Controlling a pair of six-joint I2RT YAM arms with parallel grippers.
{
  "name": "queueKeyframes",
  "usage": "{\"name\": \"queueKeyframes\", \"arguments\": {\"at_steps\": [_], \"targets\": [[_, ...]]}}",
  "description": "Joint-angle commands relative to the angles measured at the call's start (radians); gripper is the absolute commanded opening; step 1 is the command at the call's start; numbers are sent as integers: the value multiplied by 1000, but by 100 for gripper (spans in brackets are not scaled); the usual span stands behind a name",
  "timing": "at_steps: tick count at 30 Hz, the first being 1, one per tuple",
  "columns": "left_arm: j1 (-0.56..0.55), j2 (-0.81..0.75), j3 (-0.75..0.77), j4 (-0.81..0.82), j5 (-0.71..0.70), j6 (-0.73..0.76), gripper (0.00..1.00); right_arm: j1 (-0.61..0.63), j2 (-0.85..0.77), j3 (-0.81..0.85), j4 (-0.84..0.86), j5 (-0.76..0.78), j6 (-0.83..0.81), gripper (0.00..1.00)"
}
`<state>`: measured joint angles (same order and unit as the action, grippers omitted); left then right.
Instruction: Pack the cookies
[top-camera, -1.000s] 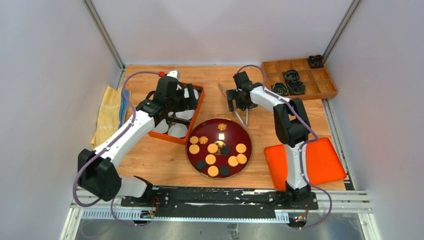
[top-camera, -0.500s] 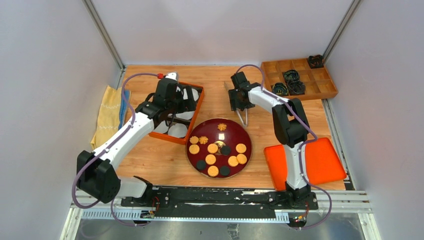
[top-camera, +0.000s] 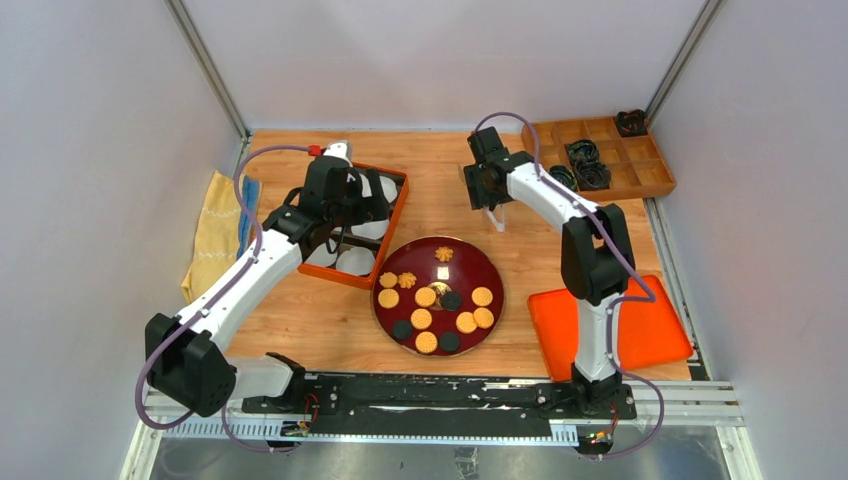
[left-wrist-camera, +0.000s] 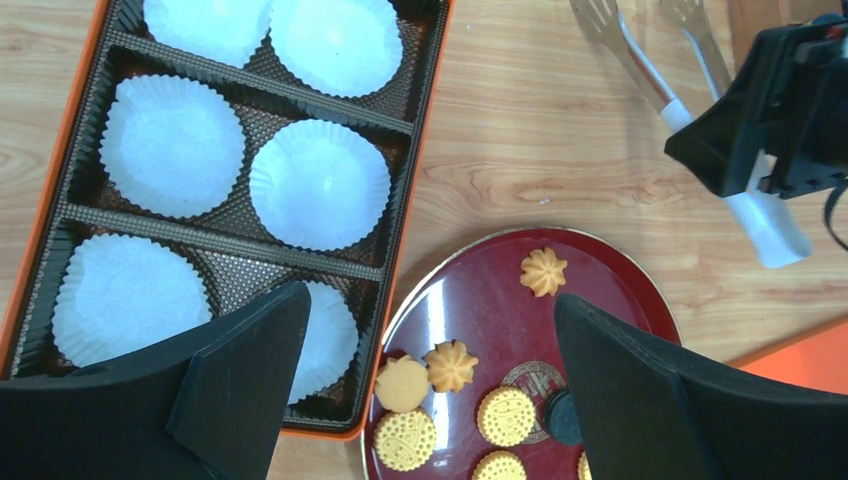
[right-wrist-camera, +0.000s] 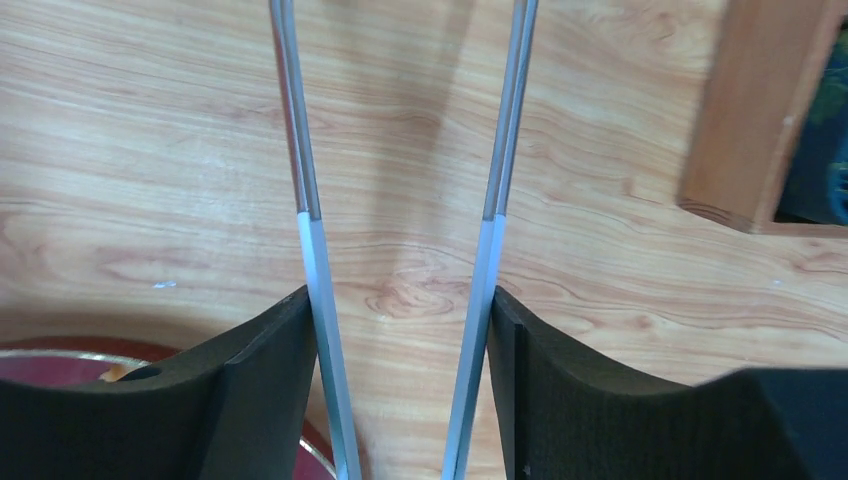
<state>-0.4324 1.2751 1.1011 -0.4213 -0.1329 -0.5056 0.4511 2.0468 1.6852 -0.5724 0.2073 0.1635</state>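
Several cookies, golden round, black and flower-shaped, lie on a dark red plate at the table's middle. In the left wrist view the cookies sit on the plate beside an orange box of white paper cups. My left gripper hovers open over the box's right edge, jaws wide and holding nothing. My right gripper is behind the plate, shut on metal tongs. Both tong arms press against its fingers, around the gripper's middle.
A wooden compartment tray holding black coiled rings stands at the back right. An orange lid lies front right by the right arm's base. A yellow cloth lies at the left edge.
The right gripper has closed onto the tongs' handles and shifted right and back, swinging the tongs with it. The left arm has barely moved and stays open.
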Motion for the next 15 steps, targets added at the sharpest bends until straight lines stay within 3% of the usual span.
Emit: {"name": "queueKeyframes", "arguments": {"at_steps": [1,15], "targets": [[1,-10,16,-7,33,-5,99,9,-82,25,-67,3,-12,55],[2,-3,72,-20,39,-2,99,30,-227,-10,-165,22,15,54]]}}
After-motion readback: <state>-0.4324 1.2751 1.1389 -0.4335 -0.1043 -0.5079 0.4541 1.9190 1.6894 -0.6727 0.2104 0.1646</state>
